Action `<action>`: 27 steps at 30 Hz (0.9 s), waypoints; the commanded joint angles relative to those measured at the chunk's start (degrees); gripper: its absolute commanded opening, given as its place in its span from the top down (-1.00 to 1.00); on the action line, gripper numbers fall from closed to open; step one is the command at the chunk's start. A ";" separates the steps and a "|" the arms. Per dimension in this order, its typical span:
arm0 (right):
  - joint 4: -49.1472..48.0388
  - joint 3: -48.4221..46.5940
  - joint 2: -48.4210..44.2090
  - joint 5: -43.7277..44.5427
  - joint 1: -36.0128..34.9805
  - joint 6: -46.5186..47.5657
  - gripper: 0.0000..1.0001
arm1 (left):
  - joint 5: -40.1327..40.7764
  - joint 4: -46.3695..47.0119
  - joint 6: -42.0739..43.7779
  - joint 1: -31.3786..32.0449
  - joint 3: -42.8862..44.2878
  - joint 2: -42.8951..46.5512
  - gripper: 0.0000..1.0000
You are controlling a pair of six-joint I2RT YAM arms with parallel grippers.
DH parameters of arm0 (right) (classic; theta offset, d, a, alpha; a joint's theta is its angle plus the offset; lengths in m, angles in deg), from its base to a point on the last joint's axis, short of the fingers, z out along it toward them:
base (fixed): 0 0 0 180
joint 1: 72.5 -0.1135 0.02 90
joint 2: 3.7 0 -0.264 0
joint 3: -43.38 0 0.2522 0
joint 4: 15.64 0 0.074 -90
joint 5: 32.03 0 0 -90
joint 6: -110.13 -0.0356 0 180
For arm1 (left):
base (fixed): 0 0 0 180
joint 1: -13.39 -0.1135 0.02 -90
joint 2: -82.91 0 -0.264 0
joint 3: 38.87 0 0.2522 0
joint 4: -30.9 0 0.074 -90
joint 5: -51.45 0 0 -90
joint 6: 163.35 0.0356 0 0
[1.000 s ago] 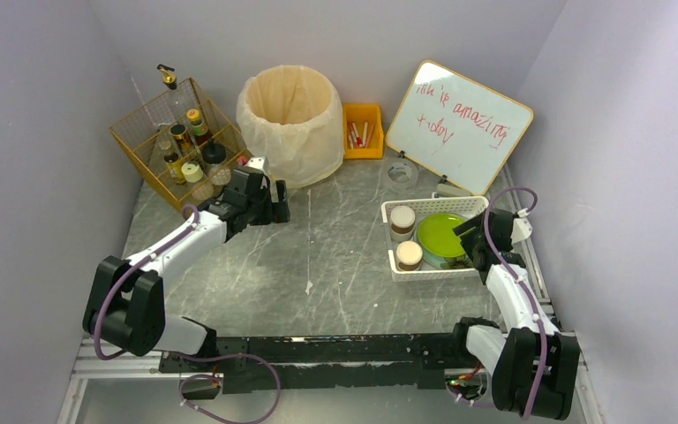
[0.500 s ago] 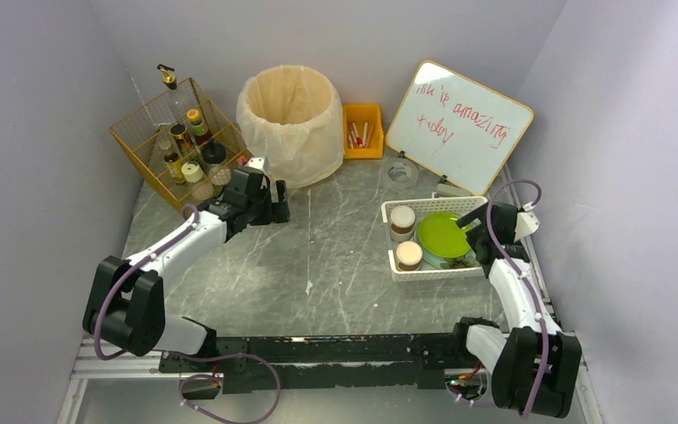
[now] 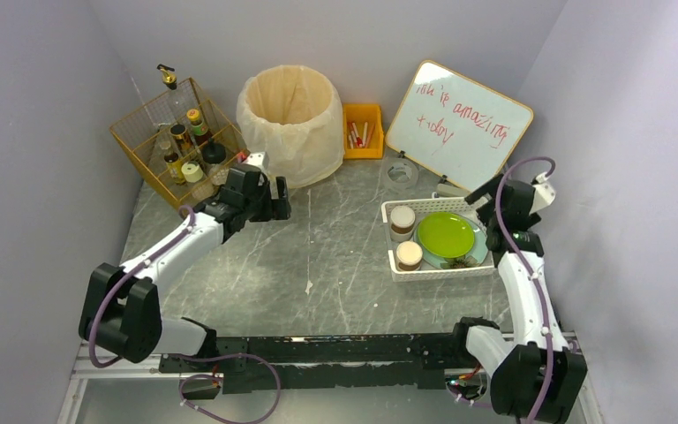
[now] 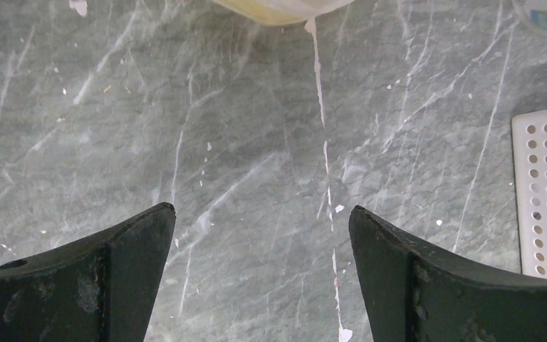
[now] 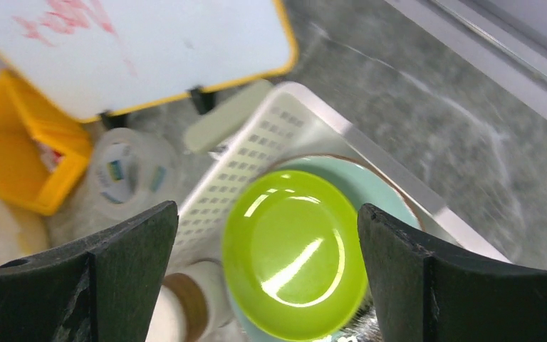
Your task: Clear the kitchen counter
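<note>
The kitchen counter is grey marble-look with white veins. My left gripper hovers open and empty over bare counter near the bin's foot; the left wrist view shows nothing between its jaws. My right gripper is open and empty, raised above the back right of the white slatted basket. In the right wrist view it looks down on a lime green plate lying on a teal plate in the basket. Two white-topped cups stand at the basket's left.
A cloth-lined bin, a gold wire basket of bottles, a yellow box and a whiteboard line the back. A tape roll and an eraser lie behind the white basket. Walls close in on both sides.
My right gripper has risen out of the white basket and drawn back to the right, uncovering the green plate. My left gripper has shifted only slightly.
</note>
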 commanded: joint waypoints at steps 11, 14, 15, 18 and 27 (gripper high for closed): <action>1.08 -19.22 10.91 -20.75 -4.75 8.15 -0.99 | 3.55 4.35 1.11 -0.13 2.21 8.07 -0.94; 0.98 -21.10 12.45 -20.56 -8.59 8.99 -0.99 | 6.51 1.31 1.49 -0.13 4.91 7.59 -0.94; 1.19 -21.89 12.98 -20.00 -9.65 9.47 -1.00 | 7.68 0.12 1.61 -0.13 5.93 7.49 -0.94; 1.26 -23.15 14.19 -17.57 -15.00 11.00 -1.00 | 10.63 -2.87 2.25 -0.13 8.49 7.82 -0.94; -1.47 -24.72 14.64 -10.21 -23.89 13.60 -0.99 | 19.04 -9.22 5.55 -0.13 16.22 9.42 -0.94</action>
